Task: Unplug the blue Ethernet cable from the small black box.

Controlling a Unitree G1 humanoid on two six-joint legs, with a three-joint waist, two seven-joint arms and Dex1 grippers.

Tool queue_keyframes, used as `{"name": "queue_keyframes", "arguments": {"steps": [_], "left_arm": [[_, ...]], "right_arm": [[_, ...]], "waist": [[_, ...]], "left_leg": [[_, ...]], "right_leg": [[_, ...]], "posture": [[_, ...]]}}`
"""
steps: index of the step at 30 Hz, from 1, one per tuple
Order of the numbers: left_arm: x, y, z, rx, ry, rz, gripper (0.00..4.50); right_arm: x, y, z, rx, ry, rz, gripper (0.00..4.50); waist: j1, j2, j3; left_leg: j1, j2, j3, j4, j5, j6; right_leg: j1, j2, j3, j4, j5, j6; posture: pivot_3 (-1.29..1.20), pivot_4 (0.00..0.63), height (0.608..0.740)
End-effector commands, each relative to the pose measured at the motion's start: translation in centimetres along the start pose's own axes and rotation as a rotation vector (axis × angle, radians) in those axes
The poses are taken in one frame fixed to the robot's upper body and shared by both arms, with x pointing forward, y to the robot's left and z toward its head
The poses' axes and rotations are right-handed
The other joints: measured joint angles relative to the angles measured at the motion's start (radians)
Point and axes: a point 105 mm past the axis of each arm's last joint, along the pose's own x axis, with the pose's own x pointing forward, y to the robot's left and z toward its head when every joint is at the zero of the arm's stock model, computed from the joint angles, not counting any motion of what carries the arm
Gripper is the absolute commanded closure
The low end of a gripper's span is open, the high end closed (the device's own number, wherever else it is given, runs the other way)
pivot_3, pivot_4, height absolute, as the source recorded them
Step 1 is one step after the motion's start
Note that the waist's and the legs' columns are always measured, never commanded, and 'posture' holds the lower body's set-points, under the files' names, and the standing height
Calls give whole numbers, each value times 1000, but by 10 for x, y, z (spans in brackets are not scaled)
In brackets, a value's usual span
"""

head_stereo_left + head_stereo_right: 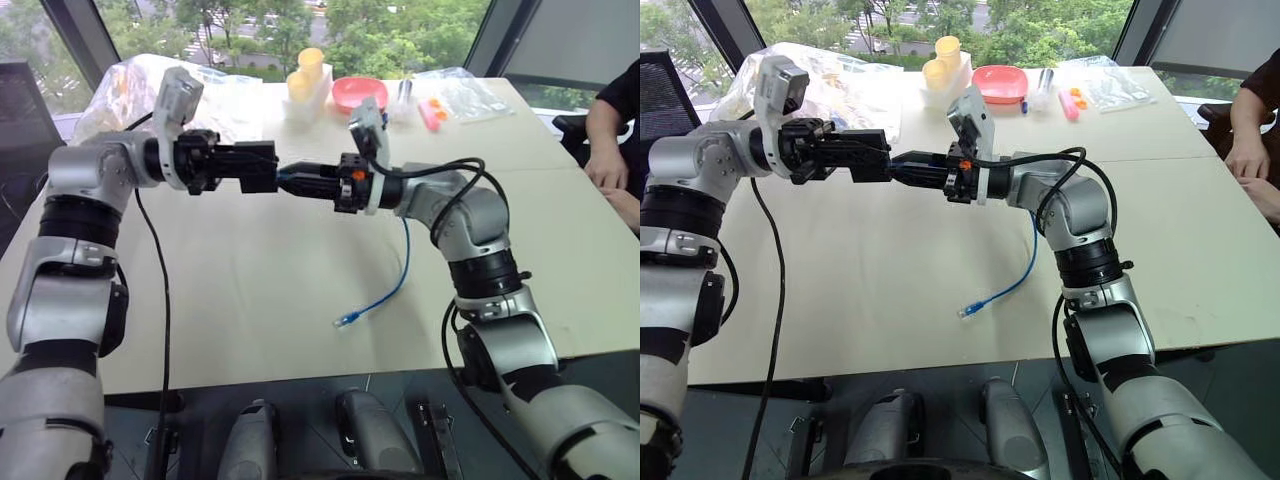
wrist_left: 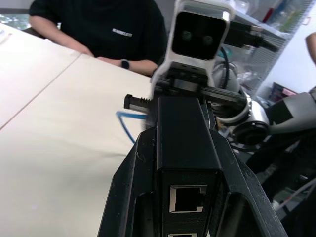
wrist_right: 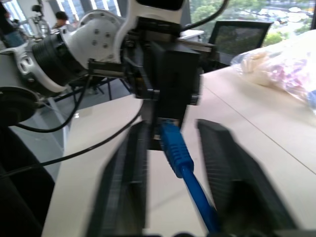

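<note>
My left gripper points right and is shut on the small black box, which it holds level above the table; the box sits between its fingers with an empty port facing that wrist's camera. The blue Ethernet cable is plugged into the box's far side. My right gripper points left at that plug, its blurred fingers close on either side with narrow gaps showing. The cable hangs under the right arm, its free clear plug lying on the table.
The beige table carries a pink bowl, yellow cups and plastic bags at the far edge. A person's arms rest at the right edge. A black cable hangs from my left arm.
</note>
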Motion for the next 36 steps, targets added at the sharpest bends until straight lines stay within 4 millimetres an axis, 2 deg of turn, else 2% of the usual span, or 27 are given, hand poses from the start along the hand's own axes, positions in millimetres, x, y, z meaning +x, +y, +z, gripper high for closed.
{"name": "queue_keyframes", "arguments": {"steps": [1,10,19,25,29,36], "left_arm": [[3,-6,13,49,-19,-32,3951],[2,-6,15,58,-24,-26,3951],[2,-7,17,66,-31,-30,3951],[4,-6,16,62,-38,-32,3951],[-2,-5,18,71,-37,-9,3951],[-16,-2,30,103,-66,49,3951]], "right_arm": [[3,2,12,-44,-28,10,4446],[2,4,6,-54,8,22,4446],[1,10,-9,-36,67,66,4446],[5,6,-6,-55,61,48,4446],[-6,-3,-10,-60,81,6,4446],[-42,-18,-17,-35,103,-102,4446]], "waist": [[0,0,0],[0,0,0],[0,0,0],[0,0,0],[0,0,0],[1,0,0]], "left_leg": [[0,0,0,0,0,0],[0,0,0,0,0,0],[0,0,0,0,0,0],[0,0,0,0,0,0],[0,0,0,0,0,0],[-1,0,0,0,0,0]], "right_leg": [[0,0,0,0,0,0],[0,0,0,0,0,0],[0,0,0,0,0,0],[0,0,0,0,0,0],[0,0,0,0,0,0],[0,0,0,-1,0,0]], "posture": [[0,150,740],[0,150,740],[0,150,740],[0,150,740],[0,150,740],[0,150,740]]}}
